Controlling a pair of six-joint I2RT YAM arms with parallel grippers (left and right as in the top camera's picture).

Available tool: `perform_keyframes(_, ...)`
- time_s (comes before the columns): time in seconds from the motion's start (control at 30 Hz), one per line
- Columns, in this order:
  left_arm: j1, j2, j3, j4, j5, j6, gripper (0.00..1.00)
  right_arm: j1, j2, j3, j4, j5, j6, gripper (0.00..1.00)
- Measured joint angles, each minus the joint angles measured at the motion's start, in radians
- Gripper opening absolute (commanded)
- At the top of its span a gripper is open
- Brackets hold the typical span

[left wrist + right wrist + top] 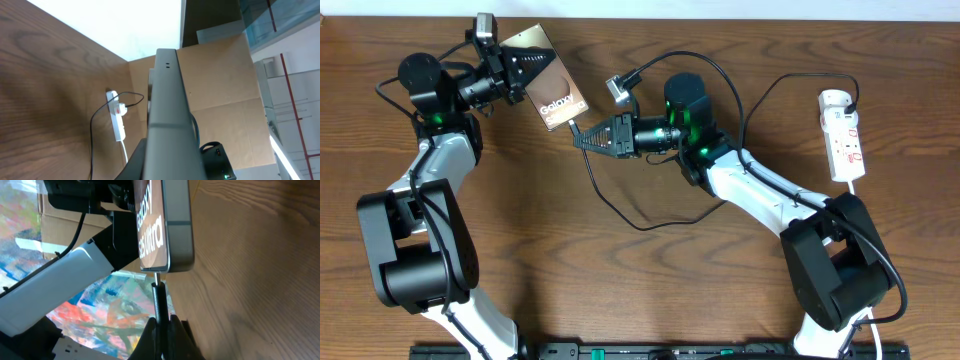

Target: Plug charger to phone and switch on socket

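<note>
My left gripper (518,68) is shut on the phone (553,82), a bronze slab with white lettering, held tilted above the table at the back left. In the left wrist view its grey edge (167,110) fills the middle. My right gripper (582,136) is shut on the charger (620,212) near its connector end. In the right wrist view the connector tip (157,280) touches the phone's lower edge (176,240), between my fingers (161,325). The thin black cable loops over the table to a white plug in the white socket (843,135) at the right, also seen in the left wrist view (117,117).
A small silver wrist camera (617,90) on a black lead is mounted on my right gripper. Both arm bases stand at the front edge. A cardboard box (220,85) stands beyond the table. The socket's white cord runs toward the front right.
</note>
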Motion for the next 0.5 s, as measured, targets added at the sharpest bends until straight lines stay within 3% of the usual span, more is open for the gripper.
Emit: perform_keyframes(0.5,0.002,0.0,0.0,0.003,-0.009,0.0,0.07,0.0,0.0,0.0,0.014,0.01,0.031,0.01)
